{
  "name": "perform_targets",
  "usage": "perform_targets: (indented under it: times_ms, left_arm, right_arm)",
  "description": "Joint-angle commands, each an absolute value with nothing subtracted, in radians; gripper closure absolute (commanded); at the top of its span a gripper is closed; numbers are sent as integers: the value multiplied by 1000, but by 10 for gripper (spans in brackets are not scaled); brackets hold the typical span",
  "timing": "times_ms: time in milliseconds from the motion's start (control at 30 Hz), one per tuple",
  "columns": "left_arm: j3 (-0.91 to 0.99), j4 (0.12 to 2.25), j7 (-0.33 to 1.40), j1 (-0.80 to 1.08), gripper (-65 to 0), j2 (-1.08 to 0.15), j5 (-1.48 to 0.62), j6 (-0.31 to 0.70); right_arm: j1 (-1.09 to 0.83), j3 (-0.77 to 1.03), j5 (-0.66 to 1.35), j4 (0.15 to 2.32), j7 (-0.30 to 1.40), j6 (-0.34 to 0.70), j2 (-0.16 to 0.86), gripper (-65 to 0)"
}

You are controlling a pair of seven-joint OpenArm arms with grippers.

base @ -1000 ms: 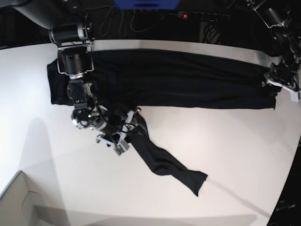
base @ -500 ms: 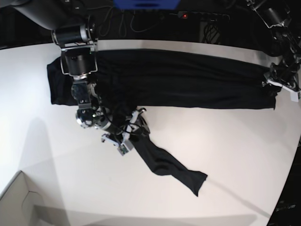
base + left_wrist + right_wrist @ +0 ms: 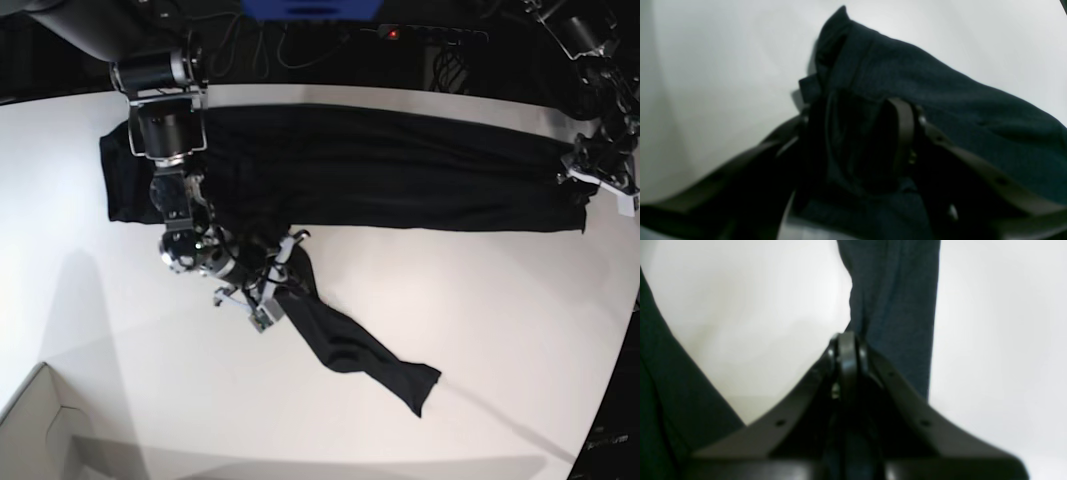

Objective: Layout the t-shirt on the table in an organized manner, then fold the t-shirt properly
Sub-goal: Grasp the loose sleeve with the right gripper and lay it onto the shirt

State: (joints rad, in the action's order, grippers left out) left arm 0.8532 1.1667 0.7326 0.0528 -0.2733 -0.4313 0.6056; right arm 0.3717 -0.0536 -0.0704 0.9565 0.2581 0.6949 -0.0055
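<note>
The right gripper has just clamped shut on the t-shirt sleeve, ready to spread it; the left gripper is part open at the far edge.

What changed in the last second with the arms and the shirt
The right gripper closed its jaws at the root of the sleeve of the t-shirt, after shifting slightly toward the shirt body. The sleeve has not moved on the table. The left gripper stayed still, part open, at the shirt's far end.

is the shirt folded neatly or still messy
Still messy. The shirt lies in a long band across the table, with one strip trailing diagonally out of it.
</note>
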Motion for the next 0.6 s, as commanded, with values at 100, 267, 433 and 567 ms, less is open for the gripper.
perform_targets:
  times_ms: [100, 267, 433, 567]
  left_arm:
    - [851, 1170, 776, 59, -284, -278, -406, 596]
    - [851, 1170, 776, 59, -284, -278, -406, 596]
    - [851, 1170, 776, 59, -284, -282, -406, 596]
    - [851, 1170, 776, 58, -287, -283, -406, 596]
  right_arm:
    - [311, -54, -41, 1205, 306, 698, -13, 0]
    - [156, -73, -41, 1540, 420, 698, -61, 0]
    - [-42, -205, -45, 1794, 447, 698, -77, 0]
    - [-173, -335, -47, 1897, 444, 698, -79, 0]
